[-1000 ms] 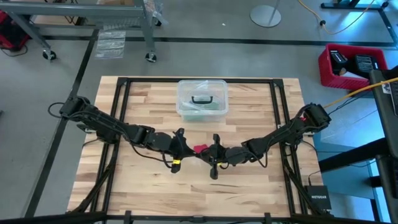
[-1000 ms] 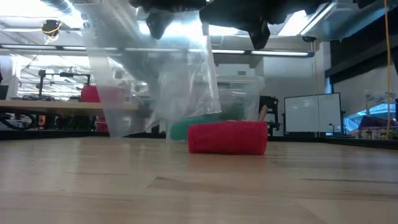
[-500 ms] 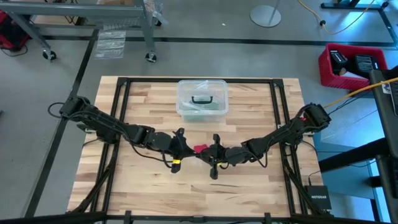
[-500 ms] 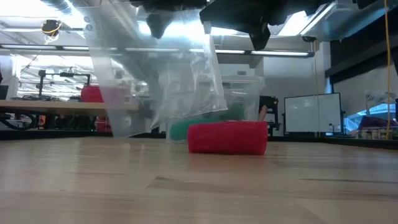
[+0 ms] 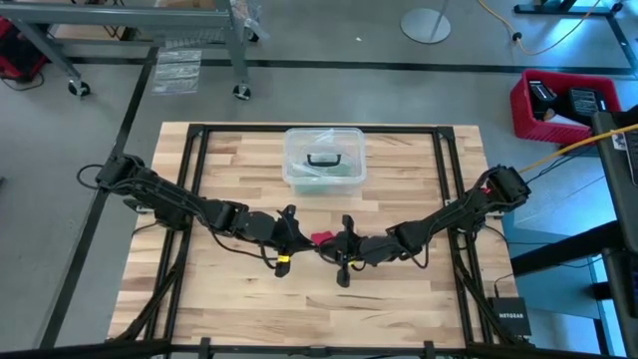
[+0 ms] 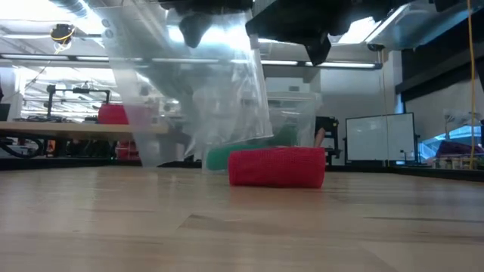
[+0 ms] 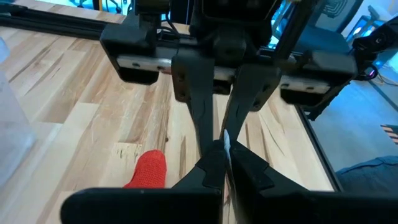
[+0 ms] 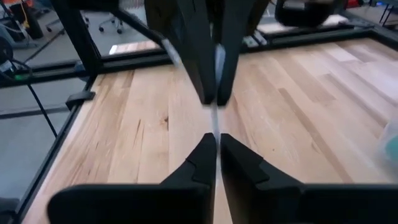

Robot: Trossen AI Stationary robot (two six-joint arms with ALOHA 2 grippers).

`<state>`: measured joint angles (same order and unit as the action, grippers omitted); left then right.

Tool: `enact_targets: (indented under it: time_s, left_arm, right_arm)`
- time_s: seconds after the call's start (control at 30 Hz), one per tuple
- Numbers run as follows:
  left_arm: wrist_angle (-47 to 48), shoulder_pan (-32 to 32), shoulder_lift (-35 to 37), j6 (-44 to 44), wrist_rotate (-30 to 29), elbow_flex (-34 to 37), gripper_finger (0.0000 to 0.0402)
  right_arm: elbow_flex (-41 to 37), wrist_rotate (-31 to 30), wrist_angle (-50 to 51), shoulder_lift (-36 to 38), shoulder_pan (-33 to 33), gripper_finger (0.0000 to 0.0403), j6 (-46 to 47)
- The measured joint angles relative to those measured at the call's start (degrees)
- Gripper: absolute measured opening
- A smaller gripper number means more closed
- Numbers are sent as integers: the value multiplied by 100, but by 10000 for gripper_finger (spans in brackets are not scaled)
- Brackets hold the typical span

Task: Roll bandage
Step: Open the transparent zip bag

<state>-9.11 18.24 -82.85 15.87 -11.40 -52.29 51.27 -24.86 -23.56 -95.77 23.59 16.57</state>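
Bandage [image 6: 277,167], rolled into a short red cylinder, lies on the tabletop [image 5: 249,299] mid-table, in front of the clear plastic box [image 5: 323,158]. It sits below and between the two grippers, touching neither. Left gripper [image 7: 222,151] and right gripper [image 8: 217,142] meet tip to tip above it, both pressed together, pinching the top edge of a clear plastic bag [image 6: 189,98] that hangs just left of the roll.

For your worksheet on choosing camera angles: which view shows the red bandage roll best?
The low view: the bandage lies side-on, a whole red cylinder on the table. The high view shows only a red sliver between the arms; the left wrist view shows one end; the right wrist view shows none.
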Motion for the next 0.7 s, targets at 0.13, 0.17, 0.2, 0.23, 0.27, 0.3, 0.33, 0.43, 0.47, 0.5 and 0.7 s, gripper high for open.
enact_targets:
  time_s: [0.13, 0.17, 0.2, 0.23, 0.27, 0.3, 0.33, 0.43, 0.47, 0.5, 0.7]
  left_arm:
    - [-47, 0, 0, -1, 1, 0, 1]
    - [-50, 0, 0, -1, 1, 0, 1]
    - [-50, 0, 0, -1, 0, 0, 1]
    - [-49, 0, 0, -2, 2, 0, 1]
    - [-52, 0, 0, -9, 0, 0, 1]
    - [-63, 0, 0, -22, 0, 0, 1]
    - [-75, 0, 0, -32, 0, 0, 1]
    - [-76, 0, 0, -38, 0, 0, 1]
    - [-76, 0, 0, -46, 0, 0, 1]
    - [-75, 0, 0, -54, 0, 0, 1]
    - [-59, 2, 0, -102, 2, 0, 1]
  right_arm:
    - [-6, 109, 185, 0, 0, 29, 157]
    - [-7, 112, 212, 0, 0, 30, 174]
    - [-7, 112, 242, 0, 0, 30, 204]
    - [-7, 112, 285, 0, 0, 30, 255]
    - [-7, 112, 337, 0, 0, 30, 285]
    - [-7, 112, 395, 0, 0, 30, 318]
    - [-7, 119, 462, 0, 0, 30, 368]
    - [-7, 157, 671, 0, 9, 30, 505]
    - [-7, 156, 732, -5, 10, 30, 559]
    - [-7, 155, 751, -34, 18, 30, 594]
    - [-9, 199, 758, -397, 187, 31, 718]
